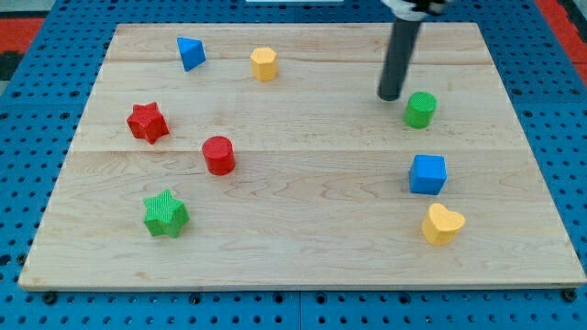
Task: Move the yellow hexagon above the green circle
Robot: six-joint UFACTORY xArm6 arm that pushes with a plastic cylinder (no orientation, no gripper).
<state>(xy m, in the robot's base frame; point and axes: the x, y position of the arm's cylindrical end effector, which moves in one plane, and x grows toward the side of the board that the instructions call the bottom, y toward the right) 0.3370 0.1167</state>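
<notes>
The yellow hexagon (264,63) stands on the far part of the wooden worktop (303,247), a little left of the middle, with the blue triangular block (190,53) near it on its left. The green circle (421,109), which is a short green cylinder, stands at the right side, well apart from the hexagon.

The arm has no fingers, so there is nothing to be spread or pressed together; it ends only in a dark rod. The tip (391,97) rests on the worktop just beside the green circle, at its left and slightly farther. Whether it touches the circle cannot be told, but a small gap seems to show. The tip is far from the yellow hexagon, so the pushing of this block seems not yet begun.

The place above the green circle, at the far right of the worktop, appears free, and the way between hexagon and that place holds no block. Probably the tip must go to the left side of the hexagon, because only from there can a push send it to the right.

The other blocks lie away from this path: red star (148,122), red cylinder (219,155), green star (165,214), blue cube (427,174), yellow heart (442,224).
</notes>
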